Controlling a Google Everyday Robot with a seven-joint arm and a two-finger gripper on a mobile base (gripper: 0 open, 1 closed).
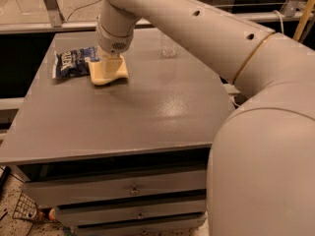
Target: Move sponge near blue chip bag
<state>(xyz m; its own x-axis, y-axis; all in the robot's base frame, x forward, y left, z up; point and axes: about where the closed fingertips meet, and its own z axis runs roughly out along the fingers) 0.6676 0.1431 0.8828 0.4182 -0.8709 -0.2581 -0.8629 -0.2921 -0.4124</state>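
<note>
— How far along are you?

— My arm (pixel 197 28) reaches over the grey table (pixel 147 117) to its far left corner. The blue chip bag (pixel 71 63) lies flat there. The sponge (pixel 101 75) looks set down just right of it, touching or nearly so. I judge the placing done.

— And your gripper?

— My gripper (pixel 111 62) is opening over the sponge. The sponge is released. What's left, I'd say: lift clear.
</note>
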